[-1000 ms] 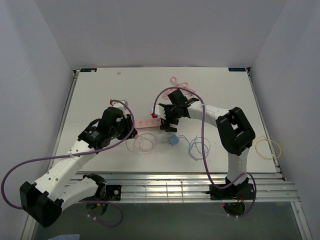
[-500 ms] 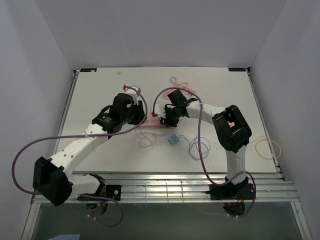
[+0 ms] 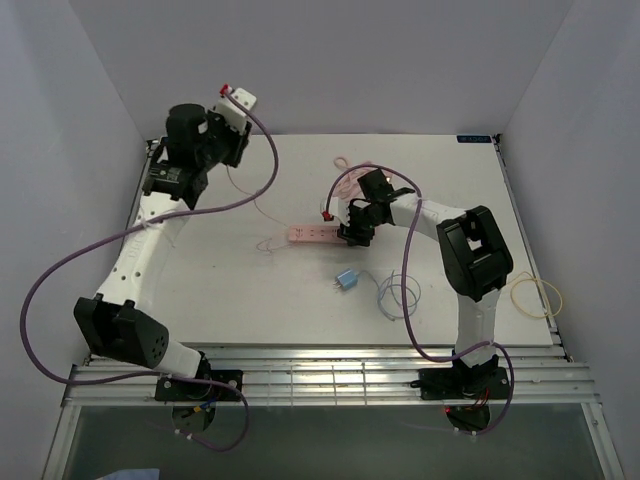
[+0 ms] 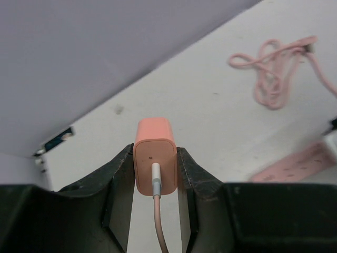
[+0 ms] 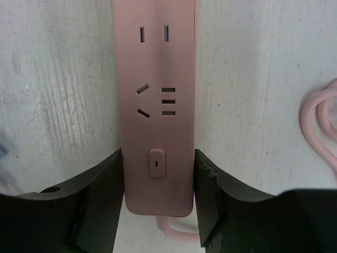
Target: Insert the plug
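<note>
The plug [image 4: 154,158] is a pink charger block with a thin pink cable running from its back. My left gripper [image 4: 154,150] is shut on it, one finger on each side. In the top view that gripper [image 3: 222,148] is raised high over the table's back left corner, and the cable hangs down to the table [image 3: 265,243]. The pink power strip [image 3: 312,233] lies mid-table. My right gripper [image 5: 158,158] is shut on its switch end, and the strip's sockets [image 5: 154,34] face up, unoccupied.
A blue plug [image 3: 346,281] with a coiled light blue cable [image 3: 400,295] lies in front of the strip. The strip's pink cord [image 3: 350,168] loops behind it. A yellow band [image 3: 535,295] sits at the table's right edge.
My left arm has swung up and back to the far left corner, carrying the plug away from the strip. The right gripper has closed on the strip's end.
</note>
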`<state>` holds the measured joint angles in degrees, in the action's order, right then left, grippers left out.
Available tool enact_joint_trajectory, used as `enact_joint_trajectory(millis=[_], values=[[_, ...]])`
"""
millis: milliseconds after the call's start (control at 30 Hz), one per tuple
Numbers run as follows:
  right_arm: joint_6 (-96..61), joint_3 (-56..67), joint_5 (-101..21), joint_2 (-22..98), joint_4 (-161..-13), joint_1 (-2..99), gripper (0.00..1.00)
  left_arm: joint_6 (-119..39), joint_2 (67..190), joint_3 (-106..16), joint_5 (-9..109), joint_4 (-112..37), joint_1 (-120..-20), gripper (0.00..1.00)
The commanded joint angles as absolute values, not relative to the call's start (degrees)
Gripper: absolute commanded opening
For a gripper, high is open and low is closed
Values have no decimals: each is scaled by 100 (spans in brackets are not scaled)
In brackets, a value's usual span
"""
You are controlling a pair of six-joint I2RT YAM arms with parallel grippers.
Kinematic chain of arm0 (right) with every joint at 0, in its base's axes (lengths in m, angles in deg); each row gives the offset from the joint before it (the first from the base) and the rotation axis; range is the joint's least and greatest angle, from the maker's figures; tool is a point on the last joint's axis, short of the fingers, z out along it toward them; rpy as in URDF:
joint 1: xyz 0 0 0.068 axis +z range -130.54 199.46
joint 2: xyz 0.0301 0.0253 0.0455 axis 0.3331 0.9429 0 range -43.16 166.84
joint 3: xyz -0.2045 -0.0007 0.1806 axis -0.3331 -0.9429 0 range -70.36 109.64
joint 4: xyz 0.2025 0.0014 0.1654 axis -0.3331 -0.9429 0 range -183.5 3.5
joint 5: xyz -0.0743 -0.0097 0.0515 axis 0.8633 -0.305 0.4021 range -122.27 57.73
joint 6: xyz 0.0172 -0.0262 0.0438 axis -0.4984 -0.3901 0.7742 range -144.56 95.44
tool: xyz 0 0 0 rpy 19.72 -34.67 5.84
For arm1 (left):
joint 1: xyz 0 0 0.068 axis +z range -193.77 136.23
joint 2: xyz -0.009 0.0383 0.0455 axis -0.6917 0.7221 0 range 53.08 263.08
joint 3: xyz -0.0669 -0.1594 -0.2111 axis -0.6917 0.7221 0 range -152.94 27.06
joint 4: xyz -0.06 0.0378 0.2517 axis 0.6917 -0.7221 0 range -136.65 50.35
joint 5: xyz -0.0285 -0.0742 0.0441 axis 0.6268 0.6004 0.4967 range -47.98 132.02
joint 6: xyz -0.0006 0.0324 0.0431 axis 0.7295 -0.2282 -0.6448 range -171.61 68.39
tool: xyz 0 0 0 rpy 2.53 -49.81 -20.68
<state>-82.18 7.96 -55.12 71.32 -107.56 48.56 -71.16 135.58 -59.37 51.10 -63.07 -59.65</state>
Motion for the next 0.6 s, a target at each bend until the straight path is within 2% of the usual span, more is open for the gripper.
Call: enact_joint_trajectory(millis=[0, 33, 100, 167, 267, 333, 467, 567], values=[[-8362, 830, -5731, 6794, -10848, 4794, 18, -8473, 13875, -7012, 5486, -7187, -5144, 0], [-8362, 821, -5714, 6794, -10848, 4776, 18, -8544, 14060, -7746, 5486, -7408, -4750, 0], [-8362, 804, -5696, 6794, -10848, 4749, 18, -8703, 14411, -8217, 5530, -7673, -4492, 0], [-8362, 795, -5722, 6794, -10874, 4740, 17, -8992, 14343, -8184, 5555, -7446, -4386, 0], [-8493, 838, -5819, 6837, -11049, 4740, 16, -9397, 14299, -8148, 6493, -7576, -4386, 0], [-8563, 987, -5968, 6943, -11285, 4740, 16, -9669, 14351, -7991, 7381, -7980, -4421, 0], [-8792, 1679, -6390, 7303, -12251, 4740, 13, -10266, 14448, -7069, 7857, -7955, -4605, 0], [-8801, 2234, -6540, 7628, -12867, 4740, 15, -10626, 14571, -6533, 8323, -7955, -4693, 0]])
